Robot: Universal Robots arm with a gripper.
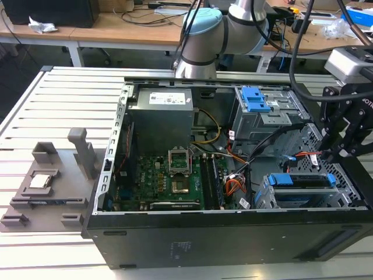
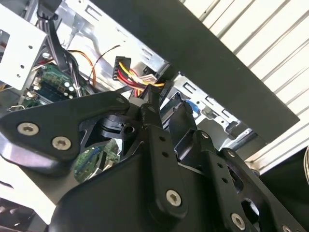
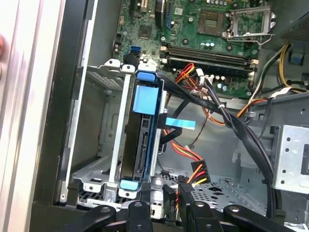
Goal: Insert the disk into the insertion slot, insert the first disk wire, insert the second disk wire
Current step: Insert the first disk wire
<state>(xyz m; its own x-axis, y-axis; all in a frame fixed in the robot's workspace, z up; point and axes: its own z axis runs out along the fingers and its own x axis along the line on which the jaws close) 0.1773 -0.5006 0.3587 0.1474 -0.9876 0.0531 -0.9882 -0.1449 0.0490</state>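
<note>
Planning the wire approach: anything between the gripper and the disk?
Yes. A connector with red and yellow wires hangs right by the gripper, and a blue-tabbed black cable lies beside the disk, which sits in the insertion slot.

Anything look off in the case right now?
Nothing looks damaged or askew. The disk sits straight in the insertion slot. A plug on red and yellow wires hangs unplugged beside the slot, close to the gripper, and the motherboard's processor socket stands open.
</note>
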